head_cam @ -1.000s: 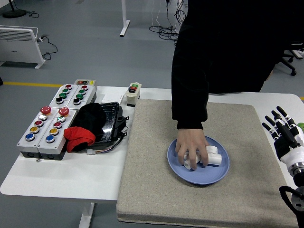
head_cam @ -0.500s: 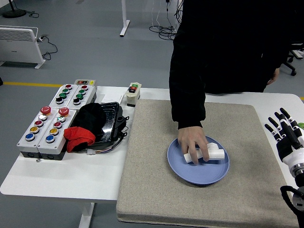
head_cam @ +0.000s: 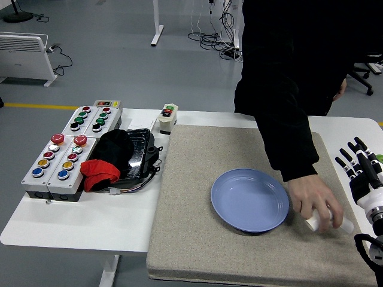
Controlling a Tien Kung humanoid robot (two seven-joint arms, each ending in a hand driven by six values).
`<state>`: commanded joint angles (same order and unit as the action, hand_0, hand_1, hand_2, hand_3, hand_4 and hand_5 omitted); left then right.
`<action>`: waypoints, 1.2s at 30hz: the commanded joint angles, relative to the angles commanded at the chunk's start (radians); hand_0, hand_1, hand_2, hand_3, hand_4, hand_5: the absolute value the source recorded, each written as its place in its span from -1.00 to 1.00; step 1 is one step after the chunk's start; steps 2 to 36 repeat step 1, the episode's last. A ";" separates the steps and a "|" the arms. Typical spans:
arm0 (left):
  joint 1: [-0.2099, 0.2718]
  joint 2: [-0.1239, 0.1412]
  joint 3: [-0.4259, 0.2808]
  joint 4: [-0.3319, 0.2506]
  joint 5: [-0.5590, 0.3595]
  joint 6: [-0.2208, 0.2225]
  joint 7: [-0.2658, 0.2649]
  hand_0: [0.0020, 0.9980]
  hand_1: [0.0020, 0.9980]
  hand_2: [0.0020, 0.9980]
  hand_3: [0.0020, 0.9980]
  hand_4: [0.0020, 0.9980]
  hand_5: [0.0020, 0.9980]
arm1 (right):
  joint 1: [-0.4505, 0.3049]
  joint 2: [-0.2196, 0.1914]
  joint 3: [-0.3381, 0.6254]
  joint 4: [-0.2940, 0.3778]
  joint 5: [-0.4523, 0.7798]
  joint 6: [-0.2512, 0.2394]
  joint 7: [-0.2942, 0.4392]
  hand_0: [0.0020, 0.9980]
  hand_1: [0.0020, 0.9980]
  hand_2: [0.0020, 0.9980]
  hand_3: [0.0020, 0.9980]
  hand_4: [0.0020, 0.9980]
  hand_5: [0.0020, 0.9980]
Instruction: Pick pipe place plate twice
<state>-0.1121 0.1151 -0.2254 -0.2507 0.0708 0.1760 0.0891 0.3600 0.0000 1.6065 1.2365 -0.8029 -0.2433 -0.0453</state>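
the blue plate (head_cam: 248, 200) sits on the grey mat (head_cam: 191, 179), and every place here is taken from it. the dish is bare; nothing lies in it. just to its right, off the rim and on the mat, a person's hand (head_cam: 315, 202) is closed over a white pipe fitting (head_cam: 342, 225), of which only the ends show past the fingers. the person leans in from the far side of the worktop (head_cam: 72, 227) in a black sleeve, and the hold looks like one for setting the pipe down on the mat within reach of the robot, though that is only a judgement.

further right of the plate, at the mat's edge, the robot's right hand (head_cam: 361, 170) stands upright with its fingers spread and holding nothing, seemingly waiting clear of the person's arm. the left hand is out of view.

well left of the plate, off the mat, stand grey button boxes (head_cam: 63, 149), a black tray (head_cam: 134, 152) with a red cloth (head_cam: 99, 172), and a small switch box (head_cam: 168, 118). no writing or label on any of them can be read.
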 joint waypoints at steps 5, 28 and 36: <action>0.000 0.000 0.000 0.000 -0.001 0.000 0.000 0.24 0.17 0.02 0.17 -0.47 1.00 | 0.000 0.000 0.001 0.000 0.002 -0.003 0.003 0.58 0.54 0.67 0.60 -0.04 0.05; 0.000 0.000 0.000 0.000 -0.001 0.000 0.000 0.24 0.17 0.02 0.17 -0.47 1.00 | 0.000 0.000 0.001 0.000 0.002 -0.003 0.003 0.58 0.54 0.67 0.60 -0.04 0.05; 0.000 0.000 0.000 0.000 -0.001 0.000 0.000 0.24 0.17 0.02 0.17 -0.47 1.00 | 0.000 0.000 0.001 0.000 0.002 -0.003 0.003 0.58 0.54 0.67 0.60 -0.04 0.05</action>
